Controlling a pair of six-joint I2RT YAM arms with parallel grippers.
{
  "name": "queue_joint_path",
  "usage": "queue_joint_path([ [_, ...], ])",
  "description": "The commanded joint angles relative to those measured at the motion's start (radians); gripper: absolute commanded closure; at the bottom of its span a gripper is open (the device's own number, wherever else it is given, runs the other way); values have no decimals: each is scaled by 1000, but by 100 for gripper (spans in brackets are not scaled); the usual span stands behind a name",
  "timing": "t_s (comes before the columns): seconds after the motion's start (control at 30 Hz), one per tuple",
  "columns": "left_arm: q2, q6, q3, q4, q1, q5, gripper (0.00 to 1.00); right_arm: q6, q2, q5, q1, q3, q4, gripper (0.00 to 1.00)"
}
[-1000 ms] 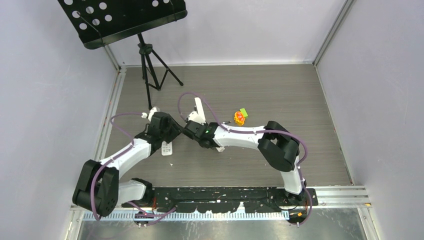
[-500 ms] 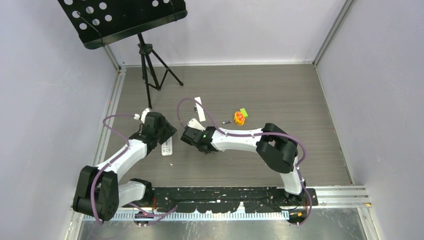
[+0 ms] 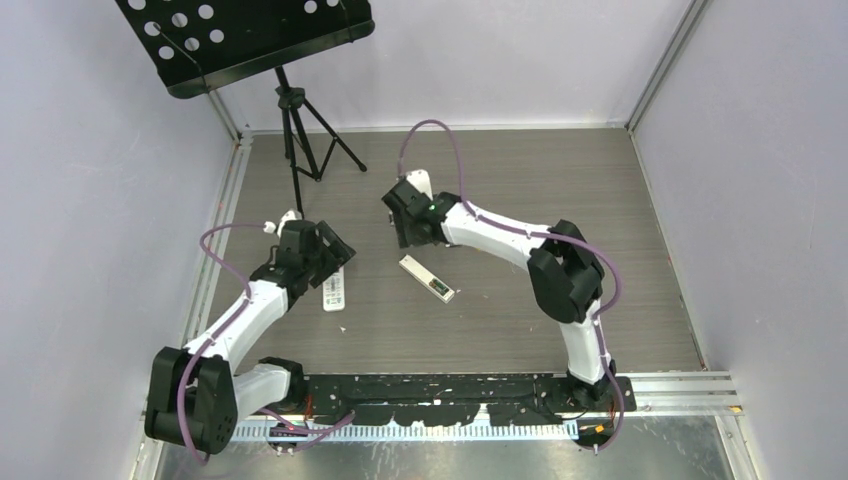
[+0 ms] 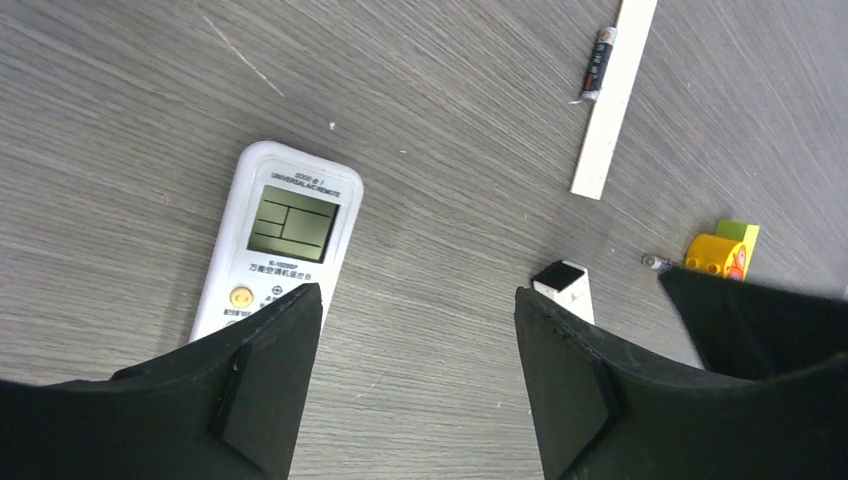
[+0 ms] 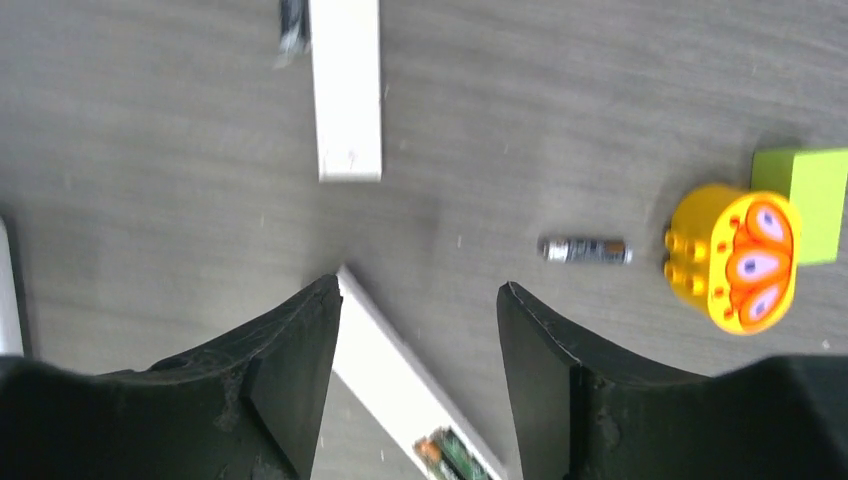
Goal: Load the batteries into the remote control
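Observation:
A slim white remote control lies loose on the table, a battery showing in its open bay. My right gripper hangs open above its far end, touching nothing; in the top view it sits beyond the remote. One loose battery lies by the orange-yellow toy. Another battery rests against the white cover strip. My left gripper is open and empty, over bare table between a white remote with a screen and the slim remote's end.
A lime-green block stands behind the toy. The screen remote lies under my left gripper. A black music stand stands at the back left. Walls close in the table on three sides.
Both grippers have opened. The slim remote was let go and now lies on the table. My right arm swung away to the far side; my left drew back slightly left.

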Motion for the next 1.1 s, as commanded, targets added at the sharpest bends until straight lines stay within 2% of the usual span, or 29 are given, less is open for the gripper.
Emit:
queue_joint_path([
  [0.0,-32,44,45,-11,8,39,24,88,112,-47,-46,116,62,34],
  [0.13,-31,59,52,-5,8,89,14,49,226,-31,-46,241,50,31],
  [0.33,-8,67,63,15,10,137,1,34,290,-21,-46,295,63,31],
  [0.43,1,71,66,23,11,148,0,28,304,-19,-46,301,61,32],
  [0.5,3,73,66,28,11,151,0,23,318,-16,-46,310,47,36],
  [0.6,4,77,69,27,16,155,0,18,347,-23,-48,347,-9,49],
  [0.67,5,79,70,27,17,157,0,20,354,-37,-49,349,-28,54],
  [0.87,11,85,78,29,19,172,1,31,352,-82,-68,326,-53,64],
  [1.0,15,89,79,30,19,186,2,-13,341,-82,-71,309,-83,74],
  [1.07,14,89,78,34,19,196,2,-48,319,-75,-71,278,-93,76],
])
